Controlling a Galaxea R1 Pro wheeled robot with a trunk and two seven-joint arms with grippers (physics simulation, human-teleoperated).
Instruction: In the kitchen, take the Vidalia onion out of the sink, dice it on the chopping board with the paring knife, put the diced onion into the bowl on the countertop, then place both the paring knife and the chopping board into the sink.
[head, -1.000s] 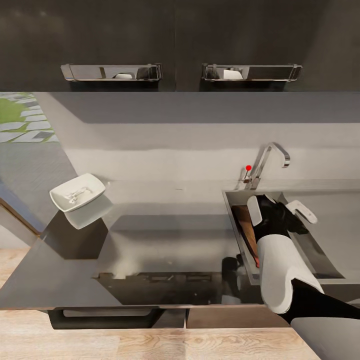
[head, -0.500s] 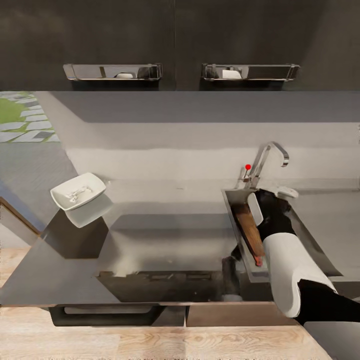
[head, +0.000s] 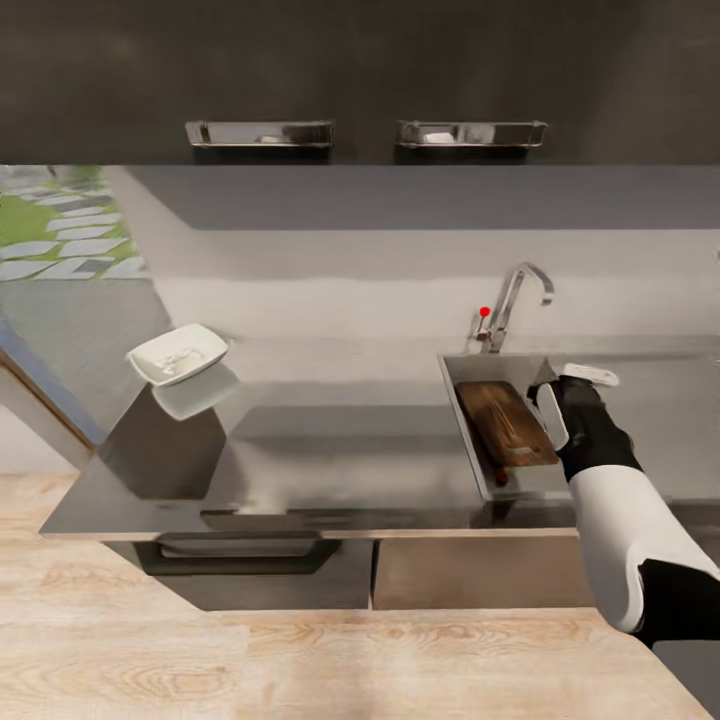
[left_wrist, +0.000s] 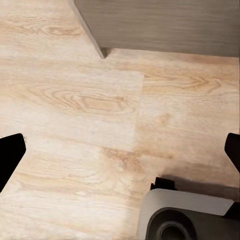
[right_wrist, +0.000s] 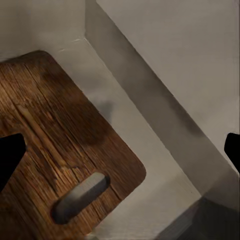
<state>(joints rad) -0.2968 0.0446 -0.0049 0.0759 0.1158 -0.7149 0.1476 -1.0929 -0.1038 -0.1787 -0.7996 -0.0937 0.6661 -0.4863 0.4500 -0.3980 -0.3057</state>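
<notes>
right pincer (head: 575, 395) above the right side of the sink (head: 470, 440), its fingers spread apart and clamped on nothing. the right wrist view looks down between the two dark fingertips (right_wrist: 11, 155) onto the chopping board (right_wrist: 55, 150), which lies flat on the basin floor with its slotted handle hole near a rounded corner. in the head view the chopping board (head: 505, 422) fills much of the basin; a small red object at its near end is probably the paring knife (head: 501, 474) handle, too small to be sure. chrome tap (head: 515, 300) with red knob behind the basin. bowl (head: 178, 353) at the far left of the surface (head: 330, 450), well apart from the sink. left pincer (left_wrist: 120, 155) open over the wooden floor (left_wrist: 75, 100).
</notes>
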